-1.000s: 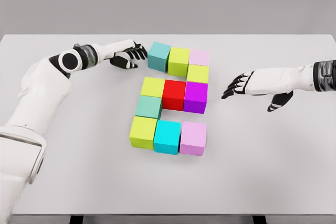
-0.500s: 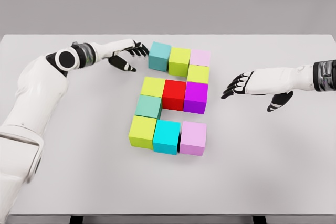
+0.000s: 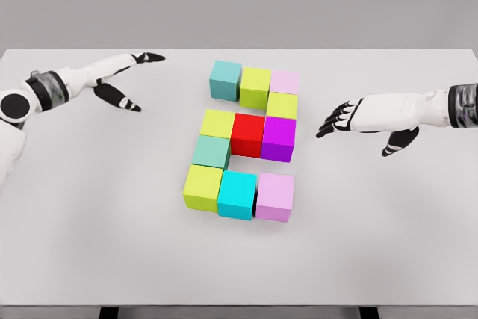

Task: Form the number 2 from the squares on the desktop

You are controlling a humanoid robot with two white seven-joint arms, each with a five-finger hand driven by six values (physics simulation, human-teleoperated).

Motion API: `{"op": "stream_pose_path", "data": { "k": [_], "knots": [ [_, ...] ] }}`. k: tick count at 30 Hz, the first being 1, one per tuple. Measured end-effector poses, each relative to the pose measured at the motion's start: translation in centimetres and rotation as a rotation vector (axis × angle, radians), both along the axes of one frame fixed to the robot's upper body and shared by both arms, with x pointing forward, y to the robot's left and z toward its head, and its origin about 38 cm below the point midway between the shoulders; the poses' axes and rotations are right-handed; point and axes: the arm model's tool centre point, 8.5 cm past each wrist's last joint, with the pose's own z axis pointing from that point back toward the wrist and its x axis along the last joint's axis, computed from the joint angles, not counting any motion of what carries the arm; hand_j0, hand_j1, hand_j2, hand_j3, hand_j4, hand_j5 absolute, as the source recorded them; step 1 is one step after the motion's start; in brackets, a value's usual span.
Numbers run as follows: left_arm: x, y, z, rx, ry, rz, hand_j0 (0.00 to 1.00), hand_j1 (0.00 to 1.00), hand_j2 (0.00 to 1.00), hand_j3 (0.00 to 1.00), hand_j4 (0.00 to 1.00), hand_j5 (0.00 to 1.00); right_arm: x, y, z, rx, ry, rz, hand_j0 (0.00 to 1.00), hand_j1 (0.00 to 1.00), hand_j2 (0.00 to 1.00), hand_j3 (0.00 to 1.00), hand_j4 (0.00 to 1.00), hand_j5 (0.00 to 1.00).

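Several coloured cubes lie together on the white table (image 3: 388, 244) in the outline of a 2. The top row holds a teal cube (image 3: 225, 80), a lime cube (image 3: 255, 87) and a pale pink cube (image 3: 284, 82). A red cube (image 3: 247, 134) sits in the middle row, and a cyan cube (image 3: 238, 194) in the bottom row. My left hand (image 3: 131, 80) hovers open at the far left, well apart from the cubes. My right hand (image 3: 351, 119) is open to the right of the purple cube (image 3: 278, 138), a small gap between them.
The table's far edge (image 3: 239, 50) runs just behind the top row of cubes. A grey wall (image 3: 239, 1) rises behind it. Bare tabletop lies left, right and in front of the cubes.
My left hand has drawn back from beside the teal cube, moving left toward the table's far left. The right hand and the cubes have stayed put.
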Motion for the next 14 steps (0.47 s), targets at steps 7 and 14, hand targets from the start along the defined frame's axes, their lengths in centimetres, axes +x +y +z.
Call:
{"op": "stream_pose_path", "data": {
  "k": [7, 14],
  "knots": [
    [-3.1, 2.3, -1.2, 0.037, 0.027, -0.058, 1.0, 1.0, 1.0, 1.0, 1.0, 1.0, 0.0, 0.0, 0.0, 0.0, 0.0, 0.0, 1.0, 1.0, 1.0, 1.0, 1.0, 1.0],
    [-5.4, 5.9, -0.6, 0.069, 0.029, -0.047, 1.0, 1.0, 1.0, 1.0, 1.0, 1.0, 0.0, 0.0, 0.0, 0.0, 0.0, -0.001, 1.0, 1.0, 1.0, 1.0, 1.0, 1.0]
  ]
}}
